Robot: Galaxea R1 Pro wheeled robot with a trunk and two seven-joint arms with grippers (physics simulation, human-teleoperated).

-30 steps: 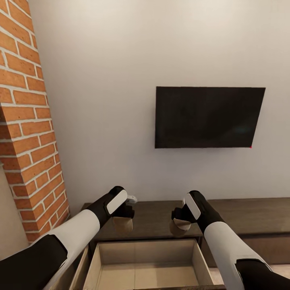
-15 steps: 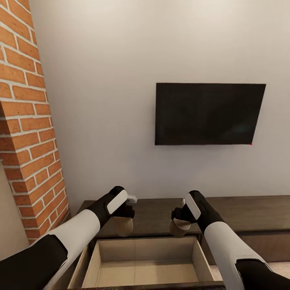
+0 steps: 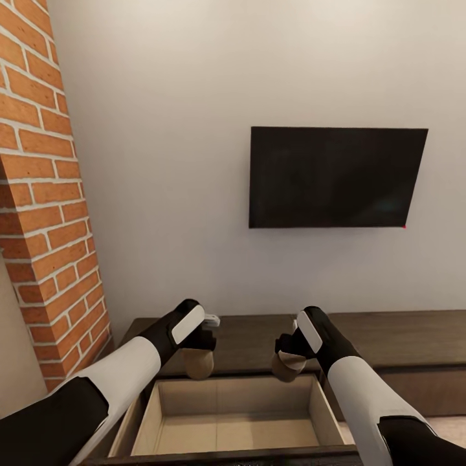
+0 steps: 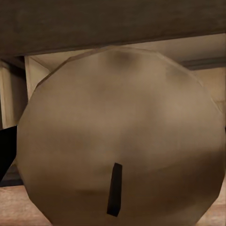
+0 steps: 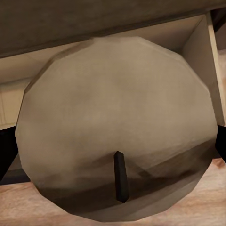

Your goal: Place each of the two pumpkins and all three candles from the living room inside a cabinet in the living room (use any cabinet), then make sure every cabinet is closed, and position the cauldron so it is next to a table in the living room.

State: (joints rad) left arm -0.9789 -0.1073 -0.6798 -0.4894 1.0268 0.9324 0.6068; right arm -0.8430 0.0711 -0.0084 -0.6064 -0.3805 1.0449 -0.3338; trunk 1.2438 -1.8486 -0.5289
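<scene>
In the head view, the left gripper (image 3: pixel 197 353) covers the upper part of a stubby beige-grey candle (image 3: pixel 198 364), and the right gripper (image 3: pixel 289 357) does the same to a second beige-grey candle (image 3: pixel 285 367); its fingers cannot be made out there. The pulled-out pale-wood drawer (image 3: pixel 226 421) of the long dark brown cabinet (image 3: pixel 401 336) is cut off by the bottom edge, and the cabinet runs out past the right edge. The red brick chimney (image 3: pixel 45 194) is cropped at the left and top. In each wrist view the candle's flat wicked face (image 4: pixel 120 136) (image 5: pixel 117 127) hides most of the drawer behind, and only dark slivers of the fingers (image 4: pixel 5 150) (image 5: pixel 5 150) show at the frame edges.
</scene>
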